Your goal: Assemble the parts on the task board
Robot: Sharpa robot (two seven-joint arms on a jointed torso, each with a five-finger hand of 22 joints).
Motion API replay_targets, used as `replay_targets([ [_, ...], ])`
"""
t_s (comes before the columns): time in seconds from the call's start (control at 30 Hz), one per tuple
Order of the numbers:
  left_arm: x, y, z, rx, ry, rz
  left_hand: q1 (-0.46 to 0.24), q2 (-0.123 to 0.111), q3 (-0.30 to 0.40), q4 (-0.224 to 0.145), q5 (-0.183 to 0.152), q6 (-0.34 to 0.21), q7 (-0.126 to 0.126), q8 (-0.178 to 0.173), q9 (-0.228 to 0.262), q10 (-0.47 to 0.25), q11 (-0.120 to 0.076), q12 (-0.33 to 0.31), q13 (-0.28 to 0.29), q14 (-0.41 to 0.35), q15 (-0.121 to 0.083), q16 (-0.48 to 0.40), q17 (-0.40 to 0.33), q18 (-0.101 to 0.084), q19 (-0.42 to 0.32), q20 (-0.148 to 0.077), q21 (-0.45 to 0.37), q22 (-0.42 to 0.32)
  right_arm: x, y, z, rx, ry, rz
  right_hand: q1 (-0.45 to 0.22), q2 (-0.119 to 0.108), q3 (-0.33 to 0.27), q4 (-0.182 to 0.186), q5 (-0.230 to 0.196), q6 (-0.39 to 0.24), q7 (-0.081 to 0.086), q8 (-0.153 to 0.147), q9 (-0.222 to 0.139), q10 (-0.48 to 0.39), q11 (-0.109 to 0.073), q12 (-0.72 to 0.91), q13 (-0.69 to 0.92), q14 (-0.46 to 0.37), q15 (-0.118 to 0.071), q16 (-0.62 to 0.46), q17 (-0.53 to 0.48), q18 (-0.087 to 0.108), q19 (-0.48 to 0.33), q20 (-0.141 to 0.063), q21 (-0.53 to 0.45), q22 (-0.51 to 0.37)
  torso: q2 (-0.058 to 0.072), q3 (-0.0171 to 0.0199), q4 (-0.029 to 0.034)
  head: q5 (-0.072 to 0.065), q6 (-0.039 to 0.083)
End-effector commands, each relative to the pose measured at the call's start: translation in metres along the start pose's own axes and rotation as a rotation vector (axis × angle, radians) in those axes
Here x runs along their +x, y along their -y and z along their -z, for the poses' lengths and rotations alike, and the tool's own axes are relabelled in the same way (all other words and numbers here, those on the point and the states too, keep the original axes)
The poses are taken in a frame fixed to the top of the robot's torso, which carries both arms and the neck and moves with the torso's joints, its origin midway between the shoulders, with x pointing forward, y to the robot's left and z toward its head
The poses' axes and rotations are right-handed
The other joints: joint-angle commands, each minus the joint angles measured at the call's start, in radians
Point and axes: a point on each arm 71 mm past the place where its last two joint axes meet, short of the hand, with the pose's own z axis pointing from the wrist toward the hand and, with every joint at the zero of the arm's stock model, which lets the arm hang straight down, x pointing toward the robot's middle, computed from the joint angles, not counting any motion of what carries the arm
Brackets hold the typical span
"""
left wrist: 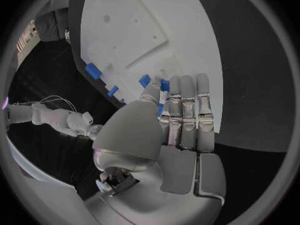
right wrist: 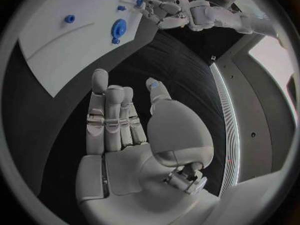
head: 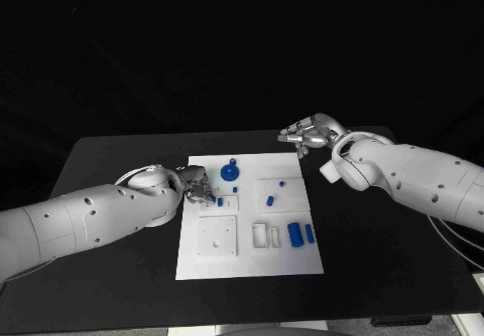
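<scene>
The left hand reaches over the left side of the white task board, its fingers together and its thumb pressing a small blue part at the fingertips. The right hand hovers above the black surface just past the board's far right corner, fingers loosely curled, holding nothing. A round blue part lies near the board's far edge; a blue cylinder rests in its near-right section.

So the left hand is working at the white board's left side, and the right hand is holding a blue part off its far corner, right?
Not quite. The right hand holds nothing; the right wrist view shows it open over bare table. The left hand is at the task board's left side, as you said.
</scene>
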Motion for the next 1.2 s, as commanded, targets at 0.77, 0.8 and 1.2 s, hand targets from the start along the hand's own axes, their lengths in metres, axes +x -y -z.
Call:
replay_targets([
  [0.77,0.0,-0.008,0.0,0.003,0.003,0.193,-0.006,0.01,0.234,-0.15,-0.08,0.165,-0.034,0.0,0.01,0.0,-0.008,-0.018,-0.022,-0.009,-0.007,0.012,-0.006,0.019,-0.035,-0.01,0.011,0.198,0.003,0.001,0.0,-0.002,-0.018,-0.005,-0.009,0.002,0.004,-0.001,0.003,-0.007,0.002,-0.003,-0.001,-0.003,0.004,0.002,0.001,-0.004,0.001,0.004,-0.001,-0.002,0.001,0.001,-0.006,0.001,0.0,-0.0011,0.0008,0.003,0.004],
  [0.8,-0.001,-0.008,0.0,0.004,0.009,0.198,-0.009,0.006,0.243,-0.149,-0.079,0.167,-0.034,0.0,0.011,0.002,-0.008,-0.018,-0.023,-0.007,-0.007,0.012,-0.007,0.019,-0.032,-0.01,0.005,0.205,0.003,0.001,0.0,-0.002,-0.019,-0.005,-0.009,0.002,0.004,-0.001,0.003,-0.007,0.002,-0.003,-0.001,-0.003,0.004,0.002,0.001,-0.004,0.001,0.004,-0.001,-0.002,0.001,0.001,-0.006,0.001,0.0,-0.0015,0.0008,0.004,0.004],
  [1.2,-0.005,-0.016,0.003,0.006,0.056,0.304,-0.026,-0.013,0.241,-0.133,-0.089,0.197,-0.05,0.001,0.018,0.028,-0.023,0.016,-0.001,0.013,-0.02,0.059,0.018,0.01,0.0,-0.022,0.001,0.215,0.003,0.001,0.0,-0.002,-0.02,-0.005,-0.009,0.002,0.004,-0.001,0.003,-0.007,0.002,-0.003,-0.001,-0.003,0.004,0.002,0.001,-0.004,0.001,0.004,-0.001,-0.002,0.001,0.001,-0.006,0.001,0.0,-0.0005,0.0006,0.006,0.009],
])
